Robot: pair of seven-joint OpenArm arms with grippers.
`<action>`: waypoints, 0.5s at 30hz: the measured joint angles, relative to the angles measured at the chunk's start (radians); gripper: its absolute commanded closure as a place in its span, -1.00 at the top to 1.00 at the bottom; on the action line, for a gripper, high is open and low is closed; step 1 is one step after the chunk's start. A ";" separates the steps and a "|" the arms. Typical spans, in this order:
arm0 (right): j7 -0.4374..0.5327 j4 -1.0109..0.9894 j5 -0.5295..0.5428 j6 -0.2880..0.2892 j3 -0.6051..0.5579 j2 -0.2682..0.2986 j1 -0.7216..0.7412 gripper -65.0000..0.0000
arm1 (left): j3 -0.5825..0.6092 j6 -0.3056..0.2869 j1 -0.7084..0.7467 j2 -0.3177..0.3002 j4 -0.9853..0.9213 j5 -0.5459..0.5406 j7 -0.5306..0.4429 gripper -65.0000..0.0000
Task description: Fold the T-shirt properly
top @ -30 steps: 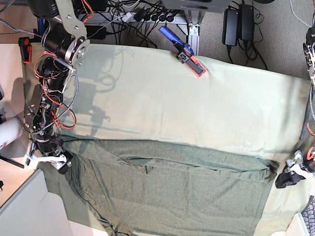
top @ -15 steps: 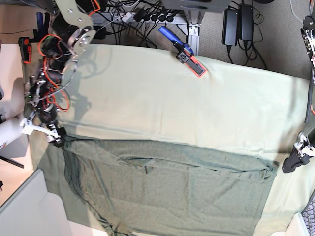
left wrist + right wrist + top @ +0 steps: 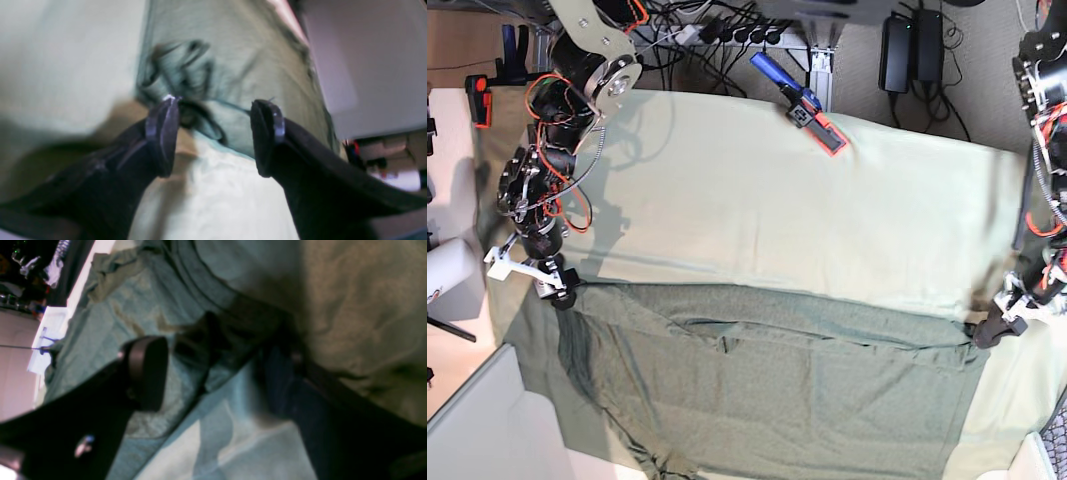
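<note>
Dark olive knit, heathered and wrinkled: the T-shirt (image 3: 777,390) lies spread across the near half of the table, on the paler mint-green table cloth (image 3: 827,210), its lower portion running off the near edge of the base view. A folded ridge runs across the shirt close to its far edge.

The right gripper (image 3: 559,290) is at the shirt's far corner on the base view's left. In the right wrist view its fingers (image 3: 146,370) stand apart, with bunched dark fabric (image 3: 213,340) lying in the gap between them; whether the pads touch the cloth cannot be told.

The left gripper (image 3: 989,330) is at the opposite far corner, on the base view's right. In the left wrist view, which is blurred, its fingers (image 3: 163,133) are spread, the puckered shirt corner (image 3: 186,76) just beyond the tips and pale cloth below.

A blue and orange clamp (image 3: 802,107) sits at the table's far edge, well apart from the shirt.
</note>
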 measured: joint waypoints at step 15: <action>0.000 0.000 -0.010 0.000 0.000 0.002 0.000 0.36 | -0.018 0.143 -0.120 0.021 -0.133 0.182 -0.055 0.15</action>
